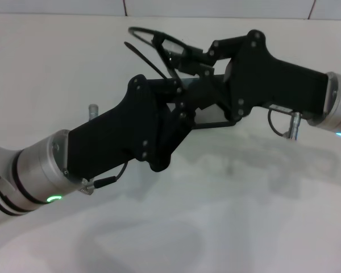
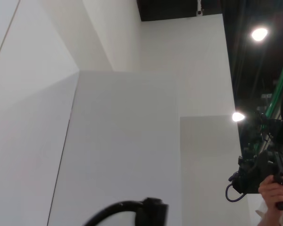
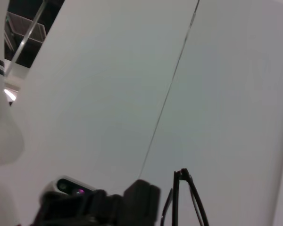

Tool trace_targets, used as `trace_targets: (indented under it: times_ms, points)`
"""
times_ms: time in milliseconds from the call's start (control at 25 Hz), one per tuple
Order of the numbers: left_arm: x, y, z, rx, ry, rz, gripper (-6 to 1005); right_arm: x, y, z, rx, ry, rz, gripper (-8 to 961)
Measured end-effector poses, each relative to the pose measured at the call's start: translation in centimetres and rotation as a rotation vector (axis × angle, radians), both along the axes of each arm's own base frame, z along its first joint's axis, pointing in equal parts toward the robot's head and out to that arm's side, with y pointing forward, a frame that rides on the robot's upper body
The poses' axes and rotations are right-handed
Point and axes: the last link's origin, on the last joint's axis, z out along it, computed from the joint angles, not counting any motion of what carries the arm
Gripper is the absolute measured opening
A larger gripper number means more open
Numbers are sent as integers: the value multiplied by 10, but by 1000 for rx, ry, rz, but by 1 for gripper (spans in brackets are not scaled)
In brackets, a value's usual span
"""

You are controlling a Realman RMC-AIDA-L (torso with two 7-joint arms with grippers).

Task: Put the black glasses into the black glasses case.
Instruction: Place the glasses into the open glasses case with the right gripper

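Fingers (image 1: 188, 58) of the right gripper (image 1: 182, 61) are clenched on the black glasses (image 1: 153, 42), thin black-framed spectacles with an oval clear lens and slender black temple arms. That gripper, a bulky black body on a silver wrist, is lifted above the white counter (image 1: 227, 222) and carries the glasses at its tip. One rounded rim curves up and away from the fingers, and a thin temple arm slants down from the rim toward the left gripper (image 1: 184, 108).

The left gripper rises from the near left of the glasses, its black linkage crossing just below the right gripper's fingers. Its fingers, amid the overlap of black parts, are clenched. A flat dark edge (image 1: 213, 122) shows below the glasses where the two grippers meet; what it is cannot be told.

In the right wrist view, two thin black rods of the glasses (image 3: 181, 197) stand against a pale wall (image 3: 132, 84), next to a dark block of gripper hardware (image 3: 141, 200).

The left wrist view looks up at white wall panels (image 2: 122, 141), with a curved black piece (image 2: 132, 209) at one edge. Beyond it, bright lamps (image 2: 259, 34) shine from a dark ceiling, and a bare hand (image 2: 273, 190) holds a black device (image 2: 257, 172).
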Motion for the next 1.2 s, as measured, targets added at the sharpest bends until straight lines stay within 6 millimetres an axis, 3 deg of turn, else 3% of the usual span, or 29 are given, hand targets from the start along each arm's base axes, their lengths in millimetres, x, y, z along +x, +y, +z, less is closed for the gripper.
trace_targets:
  times_ms: [200, 440, 480, 720, 960, 1200]
  points:
    - [-5, -2, 2, 5, 2, 18, 15, 7, 8, 3, 67, -27, -47, 86]
    - [-20, -2, 19, 54, -19, 70, 15, 14, 10, 15, 105, -55, -70, 87]
    - [-33, -5, 35, 91, -42, 99, 15, 14, 9, 15, 101, -86, -70, 87]
    - [-55, -14, 61, 160, -74, 156, 15, 8, 2, 0, 114, -461, -107, 88]
    - [-61, -16, 65, 186, -79, 183, 16, -1, -4, -21, 183, -788, -145, 88]
    - [-58, -15, 63, 185, -83, 178, 16, -7, 6, -29, 323, -839, -187, 89]
